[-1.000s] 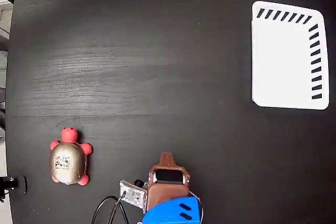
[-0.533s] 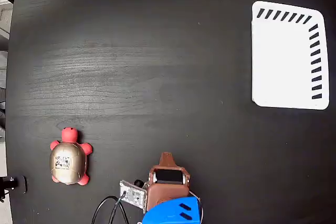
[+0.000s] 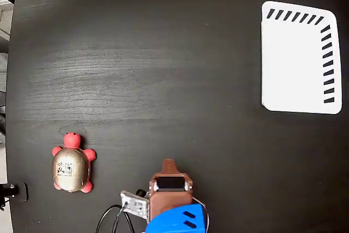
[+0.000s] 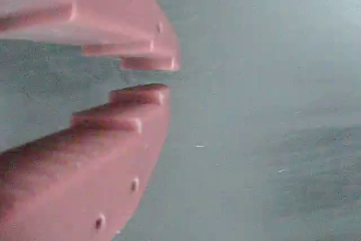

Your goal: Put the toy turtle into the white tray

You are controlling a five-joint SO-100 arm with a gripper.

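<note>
The toy turtle (image 3: 71, 168) lies at the lower left of the black table in the fixed view, its tan-gold shell with a white label facing up and its red head pointing to the top of the picture. The white tray (image 3: 297, 64) lies flat at the upper right, with black slanted slots along its top and right edges and nothing in it. My gripper (image 3: 169, 163) sits at the bottom centre, well right of the turtle and far from the tray. In the wrist view its reddish-brown fingers (image 4: 141, 63) are nearly touching with nothing between them (image 4: 152, 78). Neither turtle nor tray shows there.
The blue arm base (image 3: 177, 221) and a small circuit board with black cables (image 3: 134, 204) are at the bottom edge. A small black object (image 3: 13, 191) sits at the table's left edge, below the turtle. Dark bare tabletop (image 3: 163, 80) spans between turtle and tray.
The arm has turned slightly to the left in the fixed view. The turtle and the tray have not moved.
</note>
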